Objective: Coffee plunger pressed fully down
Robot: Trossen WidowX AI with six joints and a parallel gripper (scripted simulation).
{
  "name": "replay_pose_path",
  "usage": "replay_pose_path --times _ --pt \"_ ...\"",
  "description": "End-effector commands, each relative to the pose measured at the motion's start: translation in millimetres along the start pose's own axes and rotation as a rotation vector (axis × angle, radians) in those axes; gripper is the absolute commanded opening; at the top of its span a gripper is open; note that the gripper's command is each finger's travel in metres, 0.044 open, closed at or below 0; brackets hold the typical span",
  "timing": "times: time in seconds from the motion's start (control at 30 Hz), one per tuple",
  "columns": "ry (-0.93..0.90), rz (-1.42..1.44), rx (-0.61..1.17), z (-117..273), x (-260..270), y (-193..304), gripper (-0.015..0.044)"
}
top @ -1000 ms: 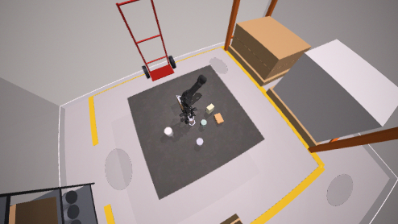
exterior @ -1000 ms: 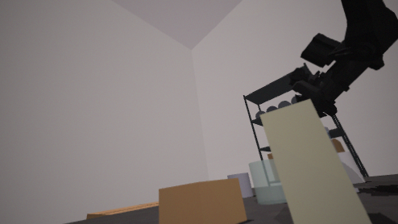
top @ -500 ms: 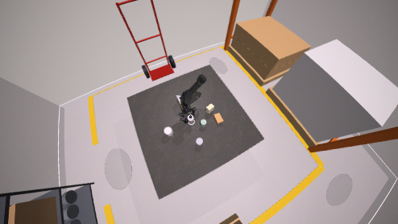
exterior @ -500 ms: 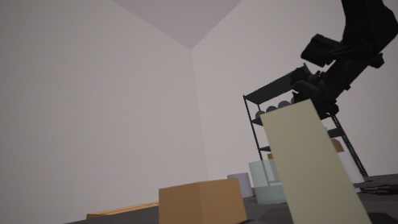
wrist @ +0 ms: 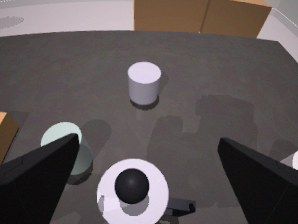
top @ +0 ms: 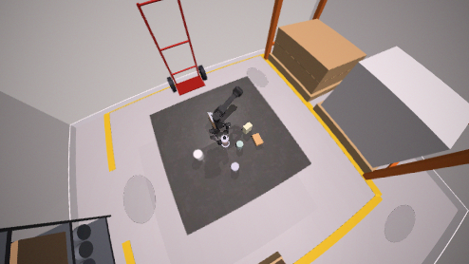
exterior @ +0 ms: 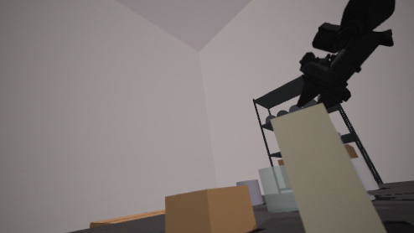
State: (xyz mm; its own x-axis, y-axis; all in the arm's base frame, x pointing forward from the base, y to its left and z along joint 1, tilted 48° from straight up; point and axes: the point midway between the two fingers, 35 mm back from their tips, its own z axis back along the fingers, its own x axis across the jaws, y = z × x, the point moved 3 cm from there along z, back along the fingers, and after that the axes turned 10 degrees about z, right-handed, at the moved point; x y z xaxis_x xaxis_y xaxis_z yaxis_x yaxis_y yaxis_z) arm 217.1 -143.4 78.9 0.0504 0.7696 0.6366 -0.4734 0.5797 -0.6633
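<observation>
Presently, release looks to be the step in hand. End effector (top: 221, 134) (wrist: 150, 141): fingers spread wide, nothing pinched. The coffee press (top: 225, 142) (wrist: 157, 181) stands below and between them in my wrist view, lid and black knob (wrist: 132, 186) uppermost, handle (wrist: 181, 206) to one side. Knob appears low over the lid; full depth I cannot confirm. Next move, my judgement: retreat straight up, fingers clear of knob and handle. Surface: dark mat (top: 190, 209) (wrist: 190, 65), pale green cup (top: 239, 143) (exterior: 272, 201) (wrist: 62, 135) near the press. Room: grey walls, red hand truck (top: 191, 85) beyond the mat.
</observation>
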Motion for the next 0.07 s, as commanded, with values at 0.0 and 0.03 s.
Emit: replay_pose_path --times 0.0,0.03 --pt "-0.009 0.02 -0.025 21.6 8.4 -20.0 0.044" --pt "-0.009 0.02 -0.025 21.6 8.5 -20.0 0.044"
